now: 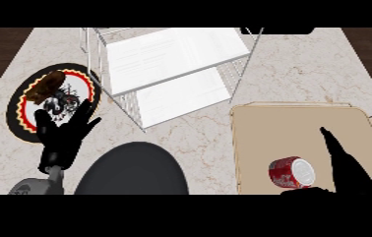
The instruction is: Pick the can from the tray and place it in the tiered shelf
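Note:
A red can (292,172) with a white end stands upright on the tan tray (291,128) at the lower right. My right hand (341,160) is just right of the can, fingers straight and pointing up the view, apart from the can. The white tiered shelf (170,59) with wire sides stands at the top centre. My left hand (64,133) rests open at the lower left, fingers up, over the edge of a plate.
A round plate (29,108) with a dark patterned rim holds a brown item (47,83) at the left. A dark round object (131,169) sits at the lower centre. Marble counter (203,133) lies between shelf and tray.

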Controlling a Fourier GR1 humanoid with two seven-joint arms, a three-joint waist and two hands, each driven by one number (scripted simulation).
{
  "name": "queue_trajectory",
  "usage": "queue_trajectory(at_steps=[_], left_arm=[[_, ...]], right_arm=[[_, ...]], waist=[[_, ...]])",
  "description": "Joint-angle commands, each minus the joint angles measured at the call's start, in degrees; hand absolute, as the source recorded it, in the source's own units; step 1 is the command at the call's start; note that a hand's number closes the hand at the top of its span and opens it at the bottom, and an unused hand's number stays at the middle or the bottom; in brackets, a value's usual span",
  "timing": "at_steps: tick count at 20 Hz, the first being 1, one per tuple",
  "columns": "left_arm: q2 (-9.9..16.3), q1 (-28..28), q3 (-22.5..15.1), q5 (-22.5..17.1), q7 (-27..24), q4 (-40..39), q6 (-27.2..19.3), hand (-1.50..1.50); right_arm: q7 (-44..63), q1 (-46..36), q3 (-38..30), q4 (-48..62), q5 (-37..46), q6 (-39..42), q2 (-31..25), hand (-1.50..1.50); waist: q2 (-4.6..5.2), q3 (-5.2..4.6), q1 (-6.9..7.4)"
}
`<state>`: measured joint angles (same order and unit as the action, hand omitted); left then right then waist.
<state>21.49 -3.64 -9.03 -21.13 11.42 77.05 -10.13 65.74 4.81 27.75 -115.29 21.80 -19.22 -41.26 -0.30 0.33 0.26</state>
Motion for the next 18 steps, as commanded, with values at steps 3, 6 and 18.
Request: queue_trajectory(at_steps=[3, 6, 18], left_arm=[[-1.6, 0.46, 0.46, 1.17, -0.09, -3.21, 0.77, 0.0], [-0.35, 0.91, 2.76, -0.28, -0.42, -3.5, 4.0, 0.0], [-1.53, 0.32, 2.95, 2.65, 3.51, 0.16, 2.32, 0.0]], right_arm=[[7.87, -4.52, 1.53, 5.34, 6.36, 0.96, 8.4, -1.5], [2.82, -1.59, -0.67, 6.68, 6.81, 0.54, 9.12, -1.5], [-8.56, -7.82, 0.77, 15.19, 0.92, 14.99, 10.83, 1.5]], waist=[[0.39, -0.38, -0.01], [0.33, -0.35, -0.24], [0.47, -0.33, 0.32]])
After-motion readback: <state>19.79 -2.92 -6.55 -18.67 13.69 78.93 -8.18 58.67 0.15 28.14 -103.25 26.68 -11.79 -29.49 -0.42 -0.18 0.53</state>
